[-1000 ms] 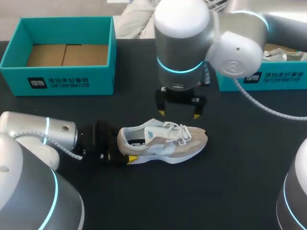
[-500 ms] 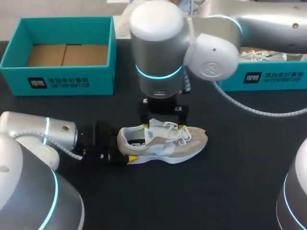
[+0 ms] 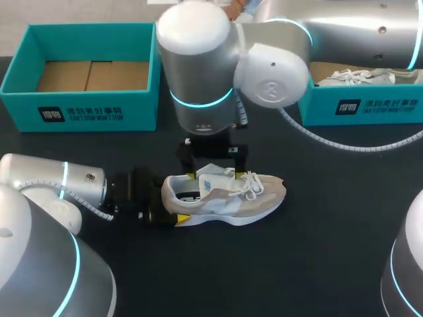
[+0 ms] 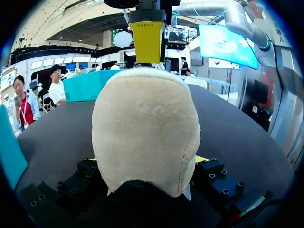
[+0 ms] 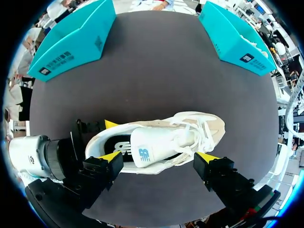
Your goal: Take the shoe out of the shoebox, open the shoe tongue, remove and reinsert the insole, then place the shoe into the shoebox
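Observation:
A beige and white shoe (image 3: 225, 198) lies on its sole on the black table, toe to the right. My left gripper (image 3: 173, 209) comes in low from the left, a finger on each side of the heel, shut on the shoe. The left wrist view is filled by the beige heel (image 4: 145, 128) between my left gripper's (image 4: 147, 161) fingers. My right gripper (image 3: 213, 168) hangs open just above the shoe's collar and tongue. In the right wrist view the shoe (image 5: 161, 140) lies under my right gripper (image 5: 159, 156), whose fingers stand wide apart and touch nothing. The dark insole shows beside the white tongue (image 5: 147, 147).
An empty teal shoebox (image 3: 79, 105) stands at the back left. A second teal box (image 3: 360, 105) at the back right holds another pale shoe (image 3: 357, 76). Bare table lies in front of the shoe and to its right.
My right arm has swung left and come down, from over the laces to over the collar and tongue. The left gripper and the shoe have not moved.

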Controlling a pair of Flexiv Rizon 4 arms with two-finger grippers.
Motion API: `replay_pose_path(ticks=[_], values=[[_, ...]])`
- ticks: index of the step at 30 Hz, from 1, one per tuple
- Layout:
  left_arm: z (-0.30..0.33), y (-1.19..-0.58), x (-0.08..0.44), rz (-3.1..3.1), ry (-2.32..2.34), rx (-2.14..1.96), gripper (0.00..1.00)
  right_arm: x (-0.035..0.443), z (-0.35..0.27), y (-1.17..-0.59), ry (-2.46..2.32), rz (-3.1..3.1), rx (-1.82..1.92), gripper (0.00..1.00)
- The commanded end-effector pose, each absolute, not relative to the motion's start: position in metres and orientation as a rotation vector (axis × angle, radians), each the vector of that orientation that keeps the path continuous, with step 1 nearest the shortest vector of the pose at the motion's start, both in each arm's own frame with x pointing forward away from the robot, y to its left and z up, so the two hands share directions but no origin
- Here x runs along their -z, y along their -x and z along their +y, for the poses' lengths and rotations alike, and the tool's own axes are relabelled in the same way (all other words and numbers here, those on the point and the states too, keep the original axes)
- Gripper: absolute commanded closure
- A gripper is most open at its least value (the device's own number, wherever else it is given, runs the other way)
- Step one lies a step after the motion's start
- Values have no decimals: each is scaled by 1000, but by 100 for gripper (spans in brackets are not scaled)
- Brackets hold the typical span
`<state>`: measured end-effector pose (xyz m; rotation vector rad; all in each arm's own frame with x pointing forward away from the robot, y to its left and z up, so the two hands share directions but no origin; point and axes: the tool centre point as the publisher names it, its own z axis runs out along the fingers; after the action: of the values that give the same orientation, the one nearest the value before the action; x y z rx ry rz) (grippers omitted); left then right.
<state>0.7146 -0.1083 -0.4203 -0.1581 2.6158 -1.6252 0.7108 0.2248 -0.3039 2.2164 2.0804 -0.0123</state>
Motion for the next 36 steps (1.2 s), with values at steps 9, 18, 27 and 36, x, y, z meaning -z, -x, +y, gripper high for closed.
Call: replay_pose_path(ticks=[9,18,27,36], values=[[-109,-712,427,2618,159,1623,100,345,253,-701,-2191,1869,239,0],[-109,-712,427,2618,159,1623,100,352,229,-703,-2189,1672,290,0],[-109,-712,427,2618,159,1623,100,355,203,-712,-2173,1531,360,0],[-109,-712,427,2618,159,1623,100,326,178,-709,-2194,1422,416,0]])
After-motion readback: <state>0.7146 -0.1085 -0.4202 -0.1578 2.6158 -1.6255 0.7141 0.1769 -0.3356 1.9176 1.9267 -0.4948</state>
